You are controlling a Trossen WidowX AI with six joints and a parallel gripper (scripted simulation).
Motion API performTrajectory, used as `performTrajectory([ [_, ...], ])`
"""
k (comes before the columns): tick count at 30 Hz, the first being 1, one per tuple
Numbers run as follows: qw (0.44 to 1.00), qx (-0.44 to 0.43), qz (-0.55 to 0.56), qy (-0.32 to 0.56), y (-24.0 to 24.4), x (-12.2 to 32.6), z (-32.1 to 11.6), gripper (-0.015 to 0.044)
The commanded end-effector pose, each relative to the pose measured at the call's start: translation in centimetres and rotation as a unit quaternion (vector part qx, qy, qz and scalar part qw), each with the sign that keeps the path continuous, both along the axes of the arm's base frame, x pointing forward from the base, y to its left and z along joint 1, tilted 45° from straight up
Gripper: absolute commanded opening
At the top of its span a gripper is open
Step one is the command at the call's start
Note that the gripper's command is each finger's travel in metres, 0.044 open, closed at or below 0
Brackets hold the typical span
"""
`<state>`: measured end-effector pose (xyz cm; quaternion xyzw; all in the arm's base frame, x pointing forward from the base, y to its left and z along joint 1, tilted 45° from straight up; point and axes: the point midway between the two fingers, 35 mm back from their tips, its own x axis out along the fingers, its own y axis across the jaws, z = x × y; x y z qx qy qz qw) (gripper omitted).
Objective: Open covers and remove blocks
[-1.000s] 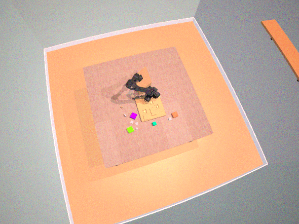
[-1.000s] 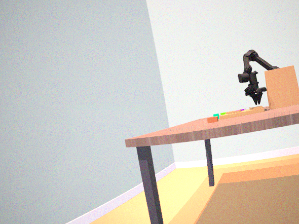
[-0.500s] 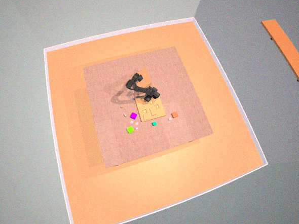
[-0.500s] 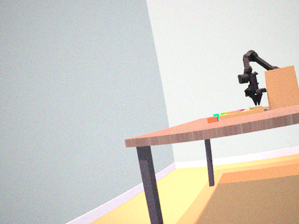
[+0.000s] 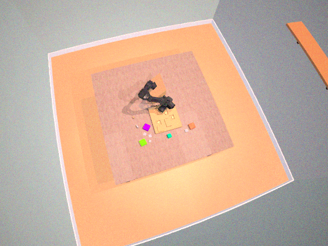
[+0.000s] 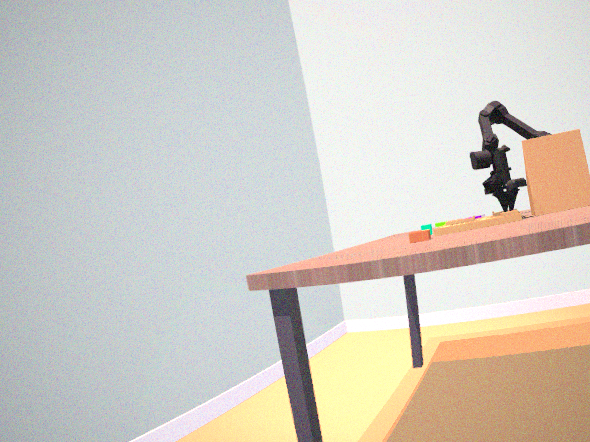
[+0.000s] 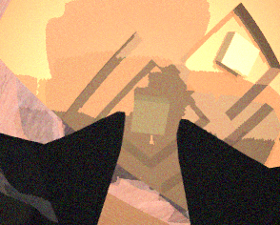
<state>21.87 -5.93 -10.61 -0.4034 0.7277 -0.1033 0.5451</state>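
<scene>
Block point(image 7: 150, 114) lies beyond the parted jaws point(image 6: 508, 210), centred between their tips.

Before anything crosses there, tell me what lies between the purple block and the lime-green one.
Two small pale pieces lie between the purple and lime-green blocks, top view.

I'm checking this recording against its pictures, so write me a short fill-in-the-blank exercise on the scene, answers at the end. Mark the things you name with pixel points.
1. The block on the table point(image 5: 128, 156) point(image 6: 350, 262) nearest the lime green block point(image 5: 143, 142) point(image 6: 440, 225) is ____.
2. The end effector point(image 6: 508, 209) point(image 7: 152, 123) is coloured ____.
3. In the top view, the small teal block point(image 5: 169, 136) point(image 6: 426, 229) lies between the lime green block and the larger ____ block.
4. The end effector points ____ at the puzzle board point(image 5: 178, 122) point(image 6: 475, 225).

Missing words: purple; black; orange; down
</scene>
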Motion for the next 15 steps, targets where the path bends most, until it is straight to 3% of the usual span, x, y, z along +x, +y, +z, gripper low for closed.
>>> performTrajectory([
  [1,1.0,-0.002,0.001,0.004,-0.25,-0.18,-0.2,0.0144],
  [15,1.0,-0.003,0.001,0.004,-0.67,-0.23,-0.62,0.0144],
])
